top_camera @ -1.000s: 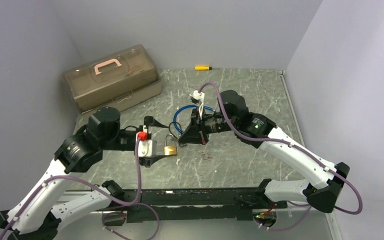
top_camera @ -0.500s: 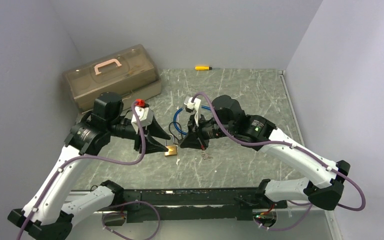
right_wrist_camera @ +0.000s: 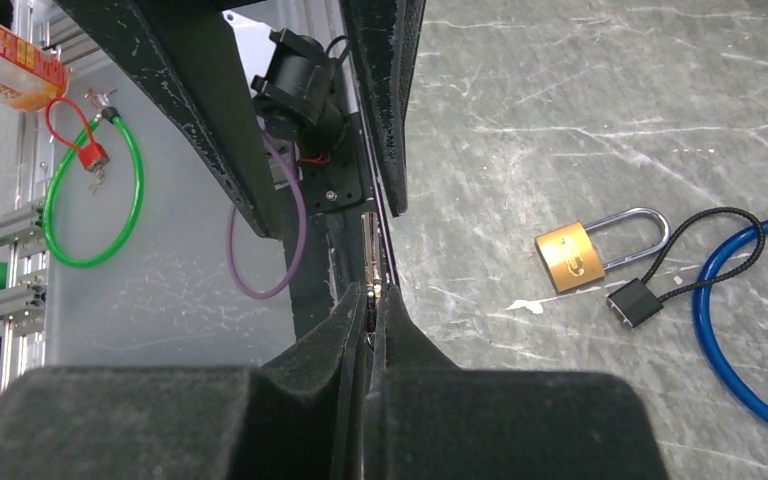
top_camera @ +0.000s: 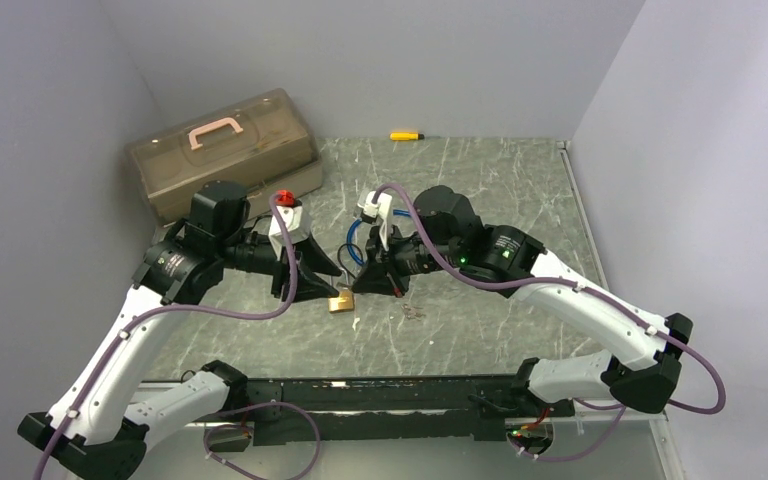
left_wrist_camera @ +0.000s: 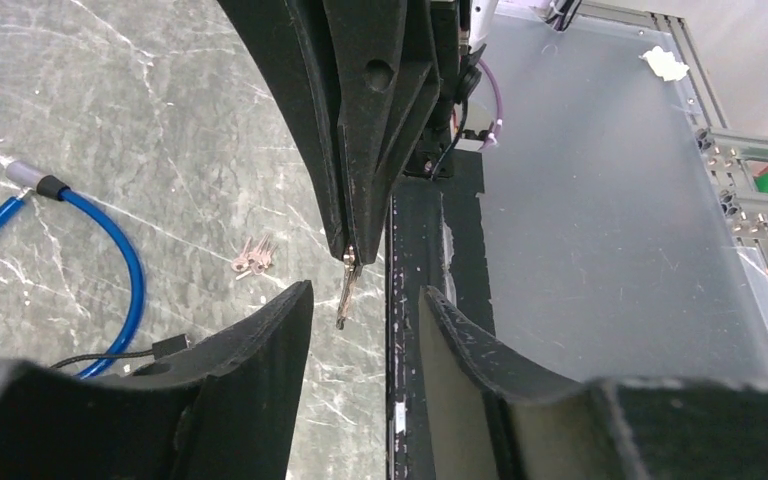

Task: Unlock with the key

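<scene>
**Key pinched, padlock loose**

Your right gripper [right_wrist_camera: 370,298] is clamped tight on the key [left_wrist_camera: 345,292]. The blade sticks out past the fingertips and points toward the left gripper [top_camera: 328,284].

The left gripper stands roughly half open. Its fingers [left_wrist_camera: 260,360] are apart with nothing between them, and through the gap you see the key tip hanging just beyond. It holds nothing.

The padlock [right_wrist_camera: 572,257] lies flat on the table [right_wrist_camera: 580,90], its shackle closed into the brass body. Your right wrist camera shows it off to the side of the key, well clear of the blade. From above, it lies just below the space between the two grippers, closest to the left one. One left fingertip looks right beside it there, but I can't tell whether they touch.

Just past the padlock lies a blue cable [right_wrist_camera: 750,350]. A small bunch of spare keys [left_wrist_camera: 253,258] rests on the table near the right gripper.
</scene>
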